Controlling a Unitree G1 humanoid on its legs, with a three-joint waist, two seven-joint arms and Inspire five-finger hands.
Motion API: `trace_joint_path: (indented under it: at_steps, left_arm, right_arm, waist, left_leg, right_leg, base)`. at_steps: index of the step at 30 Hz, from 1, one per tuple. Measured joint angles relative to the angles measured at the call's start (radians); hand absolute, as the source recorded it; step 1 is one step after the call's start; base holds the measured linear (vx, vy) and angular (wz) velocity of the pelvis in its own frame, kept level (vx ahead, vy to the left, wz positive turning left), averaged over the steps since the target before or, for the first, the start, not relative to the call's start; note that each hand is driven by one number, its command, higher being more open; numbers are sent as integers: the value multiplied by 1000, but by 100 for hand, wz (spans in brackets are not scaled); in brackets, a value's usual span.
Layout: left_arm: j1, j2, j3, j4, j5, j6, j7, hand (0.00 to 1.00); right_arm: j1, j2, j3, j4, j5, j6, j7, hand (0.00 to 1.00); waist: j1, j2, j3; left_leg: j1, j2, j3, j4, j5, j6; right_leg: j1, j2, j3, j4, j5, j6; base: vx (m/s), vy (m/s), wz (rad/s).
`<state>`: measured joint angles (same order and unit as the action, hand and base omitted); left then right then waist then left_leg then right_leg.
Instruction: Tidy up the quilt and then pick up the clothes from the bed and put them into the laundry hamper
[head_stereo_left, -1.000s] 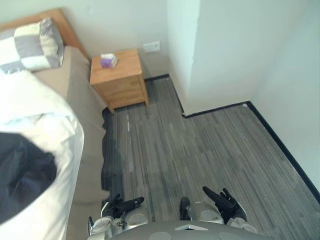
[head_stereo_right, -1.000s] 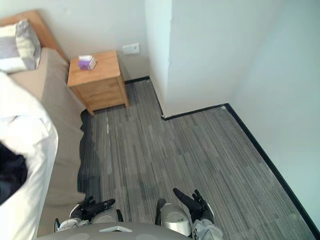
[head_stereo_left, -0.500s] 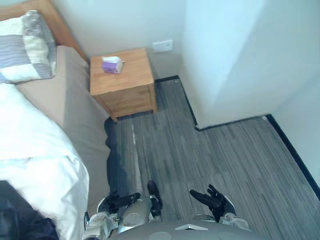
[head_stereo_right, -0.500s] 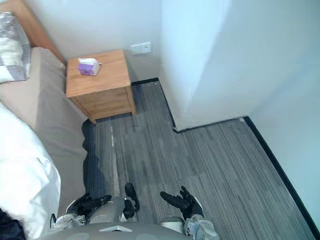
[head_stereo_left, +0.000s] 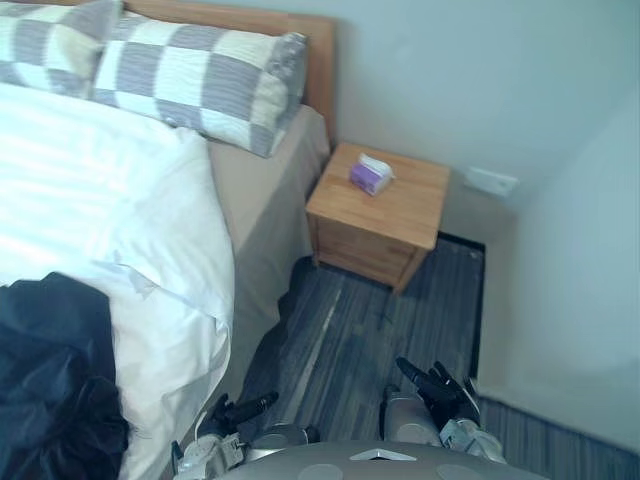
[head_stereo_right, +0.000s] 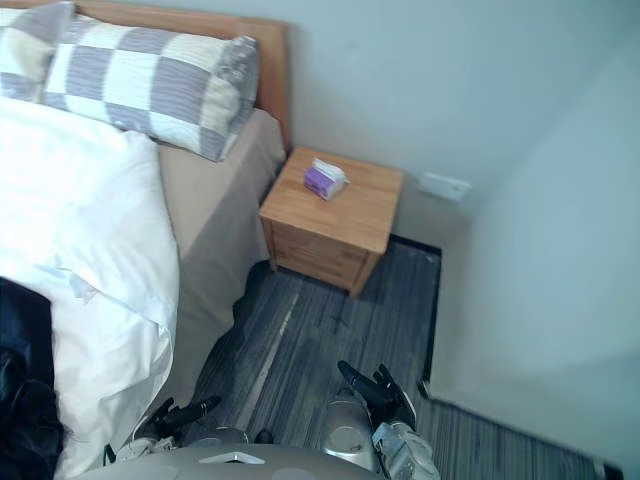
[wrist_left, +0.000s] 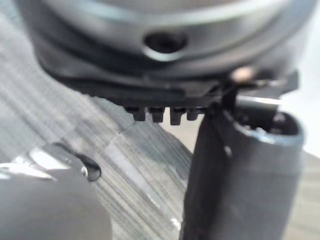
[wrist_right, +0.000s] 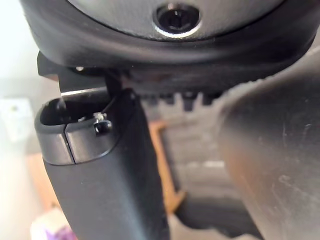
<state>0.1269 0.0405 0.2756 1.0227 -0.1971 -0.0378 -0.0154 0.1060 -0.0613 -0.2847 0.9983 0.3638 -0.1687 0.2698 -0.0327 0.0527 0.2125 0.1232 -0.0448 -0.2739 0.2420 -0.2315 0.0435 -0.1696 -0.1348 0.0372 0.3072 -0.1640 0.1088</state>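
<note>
A white quilt (head_stereo_left: 110, 200) lies rumpled over the bed (head_stereo_left: 262, 200), its edge hanging down the side. Dark navy clothes (head_stereo_left: 50, 380) lie heaped on the quilt at the lower left. Two grey and cream checked pillows (head_stereo_left: 190, 80) rest against the wooden headboard (head_stereo_left: 310, 50). My left hand (head_stereo_left: 235, 410) hangs low beside the bed's edge, fingers straight and holding nothing. Over the floor to the right, my right hand (head_stereo_left: 435, 385) is likewise open and empty. Both hands are well apart from the quilt and the clothes.
A wooden nightstand (head_stereo_left: 385, 215) stands beside the bed with a small purple and white tissue box (head_stereo_left: 370, 173) on it. Grey striped carpet (head_stereo_left: 370, 330) runs between bed and a white wall (head_stereo_left: 570, 300) close on the right. A wall socket (head_stereo_left: 492, 181) sits behind the nightstand.
The camera has swung left towards the bed: the pillows, headboard and more of the quilt and dark clothes have come into view. Both hands stay low and open.
</note>
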Motion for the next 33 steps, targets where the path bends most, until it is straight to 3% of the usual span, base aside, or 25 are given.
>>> trace_joint_path:
  at_steps: [1,2,3,5,7,10,12,13,14,16,17,18,22,24,26,27,29,31,33]
  left_arm:
    - [22,2,34,-13,-11,-8,-6,100]
    - [30,3,72,-6,-27,-12,-6,100]
    - [32,-18,88,-3,-29,-11,-5,100]
    - [49,-62,130,-14,-31,-28,-19,100]
    - [50,-72,136,-14,-31,-31,-18,100]
    - [51,-72,137,-42,-37,-45,-20,100]
    - [42,-77,152,-66,-39,-49,-28,100]
    - [34,-79,152,-77,-38,-49,-30,100]
    - [24,-85,149,-80,-39,-49,-33,100]
    - [16,-79,89,-83,-38,-47,-54,100]
    - [12,-75,72,-82,-38,-47,-55,100]
    - [2,-60,46,-81,-37,-41,-58,100]
    - [-12,-5,-41,-48,-18,3,-57,100]
    - [-30,14,-88,-39,7,24,-61,100]
    - [-50,57,-138,-15,20,41,-66,100]
    - [-52,67,-142,-7,29,44,-65,100]
    - [-57,63,-142,2,50,40,-66,100]
    - [-58,56,-137,8,52,41,-67,100]
    - [-52,47,-104,8,61,41,-78,100]
  right_arm:
    - [8,6,41,2,0,-10,-5,100]
    - [9,14,55,4,2,-14,-12,100]
    - [3,0,58,5,2,-15,-18,100]
    - [-4,-22,89,7,-6,-14,-26,100]
    - [-14,-34,126,8,-30,-12,-22,100]
    - [-24,-37,127,8,-89,-5,-8,100]
    - [-14,-37,116,7,-100,10,1,100]
    - [-7,-38,101,5,-108,19,4,100]
    - [-5,-38,97,5,-108,25,4,100]
    - [1,-28,65,6,-119,32,9,100]
    - [-2,-22,49,8,-120,32,9,100]
    - [-19,1,18,9,-121,35,10,100]
    - [-37,37,3,7,-111,39,7,100]
    - [-46,37,-3,2,-98,39,7,100]
    - [-55,45,-2,-3,-58,34,6,100]
    - [-56,44,2,1,-39,36,6,100]
    - [-55,49,1,3,-7,22,7,100]
    - [-54,56,-1,3,20,11,5,100]
    - [-49,62,-1,7,48,8,-2,100]
  waist:
    - [5,-32,-17]
    - [22,-49,-20]
    - [24,-23,-21]
    - [33,3,-38]
    - [40,0,-40]
    - [50,-9,-41]
    - [32,-23,-33]
    - [25,-22,-34]
    - [25,-21,-34]
    - [27,-21,-34]
    - [29,-20,-34]
    - [41,-34,-40]
    - [23,-66,-43]
    - [18,-76,-38]
    - [7,-102,-23]
    - [3,-108,-26]
    - [3,-91,-25]
    - [2,-74,-22]
    - [2,-80,-34]
  left_leg:
    - [-17,-4,-38,56,-50,-26]
    - [-14,11,-52,101,-99,-61]
    - [-19,43,-37,120,-108,-74]
    - [-16,136,52,87,-97,-108]
    - [-3,166,79,29,-56,-130]
    - [-60,171,152,60,20,-134]
    - [-122,182,285,138,52,-131]
    - [-154,209,426,189,51,-132]
    - [-158,221,497,199,48,-133]
    - [-141,231,714,140,34,-136]
    - [-128,227,749,97,34,-121]
    - [-92,173,764,-10,79,-71]
    - [-28,66,680,-226,153,-41]
    - [-20,45,611,-255,161,-30]
    - [5,29,509,-241,162,-6]
    - [8,38,464,-227,155,-7]
    - [15,76,372,-211,147,-19]
    - [27,104,317,-211,136,-41]
    - [26,112,302,-206,120,-73]
  right_leg:
    - [18,-8,43,-82,65,7]
    - [28,-14,16,-59,180,4]
    - [35,6,-19,-34,173,-7]
    - [45,43,-114,9,102,-59]
    - [44,43,-163,41,61,-79]
    - [78,13,-257,16,39,-95]
    - [137,-19,-366,-26,40,-94]
    - [173,-34,-439,-42,37,-94]
    - [196,-39,-474,-50,35,-91]
    - [258,-65,-592,-52,19,-65]
    - [264,-72,-608,-46,15,-57]
    - [272,-98,-615,-48,18,-42]
    - [262,-143,-586,13,27,-31]
    - [187,-191,-501,212,37,-31]
    - [83,-220,-346,485,97,-38]
    - [65,-201,-297,522,50,-37]
    - [24,-123,-216,466,-23,-33]
    - [16,-65,-140,305,-23,-29]
    - [29,-31,-57,109,35,2]
  base:
    - [262,-557,118]
    - [256,-572,112]
    - [289,-634,104]
    - [205,-492,97]
    - [72,-387,75]
    - [26,-257,93]
    - [14,-148,164]
    - [-14,-65,147]
    - [-12,-51,168]
    - [1,11,158]
    - [39,103,117]
    - [56,106,48]
    - [92,116,56]
    - [115,97,104]
    - [198,-15,133]
    - [260,-107,149]
    - [229,-148,138]
    - [173,-202,97]
    - [179,-300,65]
